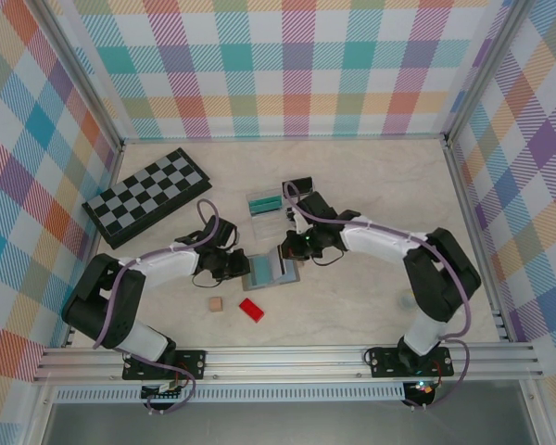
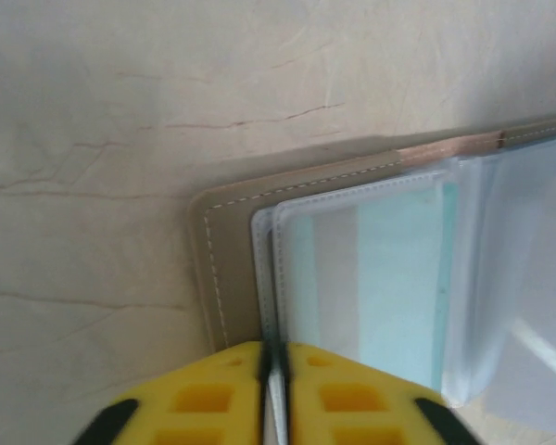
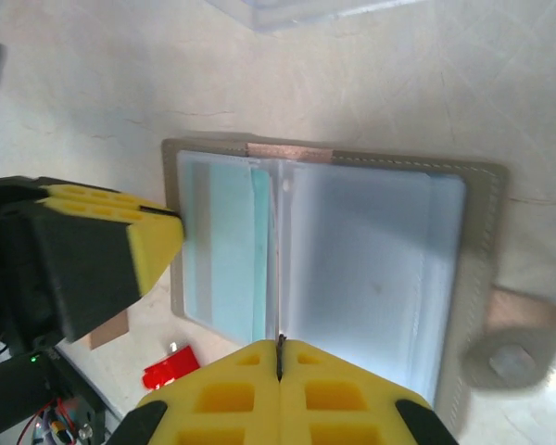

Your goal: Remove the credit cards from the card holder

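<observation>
Reading right gripper (image 3: 279, 354) as clenched, bottom centre of right wrist view, tips right at edge of a white card with a black stripe, standing up out of card holder (image 3: 482, 241). Card looks nipped. Reading left gripper (image 2: 275, 362) as pinched down to a slit on a clear sleeve edge, bottom centre of left wrist view, at holder's left-hand panel.

Holder lying open and flat on table (image 1: 380, 185), centre of top view, between both grippers. One teal card (image 3: 224, 248) inside left-panel sleeve, mid-left of right wrist view. Nothing obvious in right panel, glare hiding detail. Loose cards (image 1: 264, 202) on table just above holder in top view.

Judged step: pulling out that white card with right gripper. Advice:
- Pin holder by fabric border, not by sleeve over card, else risk locking card in.
- Keep card alone nipped at its exposed edge, and pull straight along sleeve.
- Watch for whole holder dragging or sleeve lifting with card; if so, re-grip deeper on border.
- Avoid crowding both grippers onto same edge.
- Drop card beside loose ones, well apart from red block (image 1: 251, 309) and chessboard (image 1: 148, 197).
</observation>
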{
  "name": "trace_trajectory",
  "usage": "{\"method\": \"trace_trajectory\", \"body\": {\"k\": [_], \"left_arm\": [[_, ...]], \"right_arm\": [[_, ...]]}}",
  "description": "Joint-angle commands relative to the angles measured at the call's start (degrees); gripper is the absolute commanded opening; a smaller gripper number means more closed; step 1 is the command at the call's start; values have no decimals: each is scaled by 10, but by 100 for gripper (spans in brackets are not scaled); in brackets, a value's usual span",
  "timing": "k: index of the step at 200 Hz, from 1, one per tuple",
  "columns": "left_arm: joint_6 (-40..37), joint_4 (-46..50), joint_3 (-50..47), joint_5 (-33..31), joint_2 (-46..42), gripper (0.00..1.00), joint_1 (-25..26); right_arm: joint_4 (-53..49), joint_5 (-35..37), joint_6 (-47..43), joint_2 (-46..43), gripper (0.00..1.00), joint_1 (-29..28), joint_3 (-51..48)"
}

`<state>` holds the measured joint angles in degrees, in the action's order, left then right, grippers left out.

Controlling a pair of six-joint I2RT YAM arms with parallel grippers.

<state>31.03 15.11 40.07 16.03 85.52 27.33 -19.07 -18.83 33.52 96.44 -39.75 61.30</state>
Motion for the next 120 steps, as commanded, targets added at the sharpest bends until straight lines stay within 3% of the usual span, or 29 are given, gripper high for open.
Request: {"method": "trace_trajectory", "body": {"k": [1, 47, 81, 120], "left_arm": [[3, 33, 26, -3, -39, 26, -3], [43, 13, 44, 44, -94, 49, -9], [104, -88, 29, 112, -132, 70, -11], [173, -188, 16, 178, -143, 79, -10]], "right_arm": [[7, 7, -16, -50, 0, 13, -18], [99, -55, 30, -127, 0, 46, -73], [167, -117, 79, -160, 0, 73, -99], [237, -170, 136, -176, 0, 95, -113]]}}
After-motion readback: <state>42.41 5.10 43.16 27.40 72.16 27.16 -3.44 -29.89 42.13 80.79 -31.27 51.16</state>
